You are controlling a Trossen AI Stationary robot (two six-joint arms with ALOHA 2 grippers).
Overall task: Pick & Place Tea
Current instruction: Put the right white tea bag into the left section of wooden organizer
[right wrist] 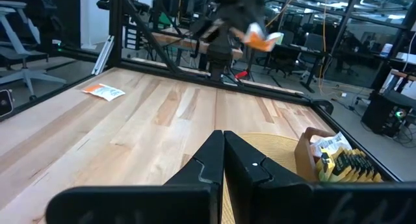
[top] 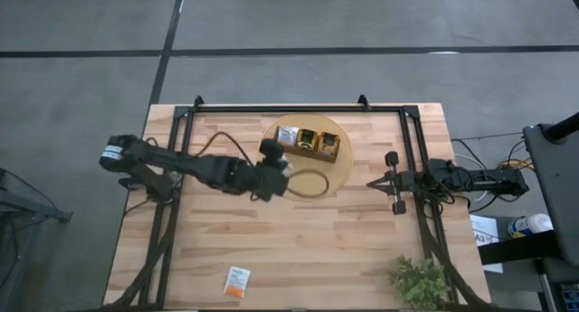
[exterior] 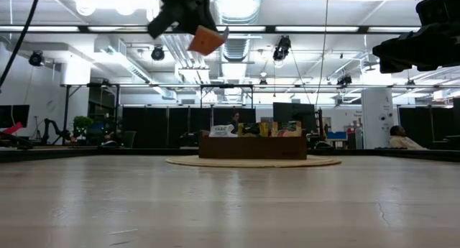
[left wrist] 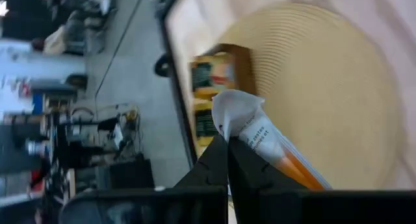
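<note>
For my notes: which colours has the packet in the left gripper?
White and orange; left wrist view shows it best.

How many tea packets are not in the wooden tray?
2: one white-and-orange packet lies on the table's near edge, one packet is pinched in the left claw above the mat. Others may be hidden.

Grip: left gripper [left wrist: 227, 152] pinches a white-and-orange tea packet [left wrist: 263, 143], frame centre.
Behind: round woven mat [left wrist: 331, 87], wooden tray [left wrist: 224, 81] upper centre.

Lighting's pretty even, coming from ceiling strip lights [exterior: 108, 0] that blow out white in the low view. Tabletop [top: 298, 249] shows barely any shadows. Left wrist view is smeared with motion blur around the round mat [left wrist: 325, 87].
</note>
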